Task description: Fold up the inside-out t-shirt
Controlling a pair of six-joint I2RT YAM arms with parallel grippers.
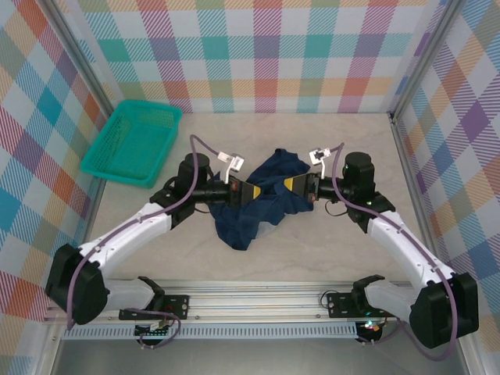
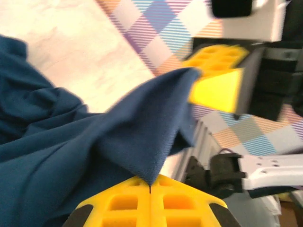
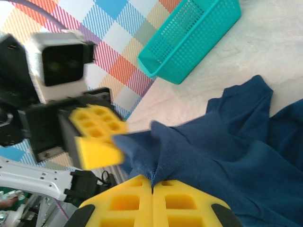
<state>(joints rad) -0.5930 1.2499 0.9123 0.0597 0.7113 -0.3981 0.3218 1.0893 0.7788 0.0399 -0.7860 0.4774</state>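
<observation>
T-shirt [image 1: 248,223] bunched, sleeves indistinct (left end effector [image 1: 254,190], right end effector [image 1: 291,184] pinching).

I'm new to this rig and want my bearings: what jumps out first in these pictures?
The dark navy t-shirt lies bunched in the middle of the table, pinched between two yellow-fingered grippers facing each other. The left gripper and the right gripper are each shut on a peak of its cloth. Next is the teal mesh basket at the table's far left, apart from the shirt, with bright plaid walls around.
</observation>
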